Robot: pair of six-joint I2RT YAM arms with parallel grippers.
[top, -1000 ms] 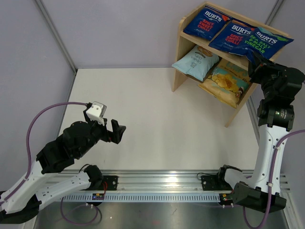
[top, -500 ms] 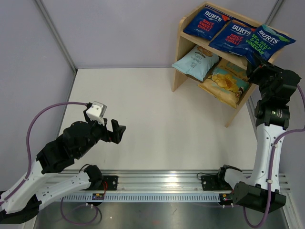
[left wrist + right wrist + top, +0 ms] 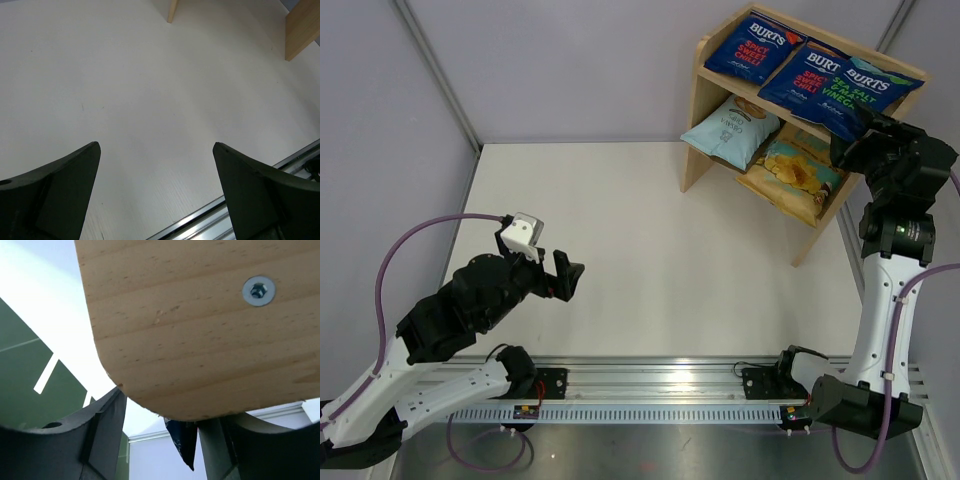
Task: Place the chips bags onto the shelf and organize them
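The shelf [image 3: 698,110] stands at the table's back right. On its top tier lie three dark-blue Burts chips bags: a red-lettered one [image 3: 748,47] at the left, a second red-lettered one [image 3: 808,75] in the middle, and a green-lettered one [image 3: 865,88] at the right, overlapping the middle bag. The lower tier holds a pale-blue bag [image 3: 730,128] and a yellow-and-teal bag [image 3: 790,170]. My right gripper [image 3: 842,146] is at the shelf's right end, open. In the right wrist view the side panel [image 3: 200,325] fills the top and a dark-blue bag corner [image 3: 182,442] hangs loose between the fingers. My left gripper [image 3: 566,276] hovers open and empty over the table.
Two wooden feet of the shelf [image 3: 172,11] [image 3: 301,27] show at the top of the left wrist view. An aluminium rail [image 3: 650,385] runs along the near edge between the arm bases. Grey walls close off the back and both sides.
My right gripper has opened and let go of the green-lettered bag, which has slid left onto the top tier over the middle bag. The left arm has not moved.
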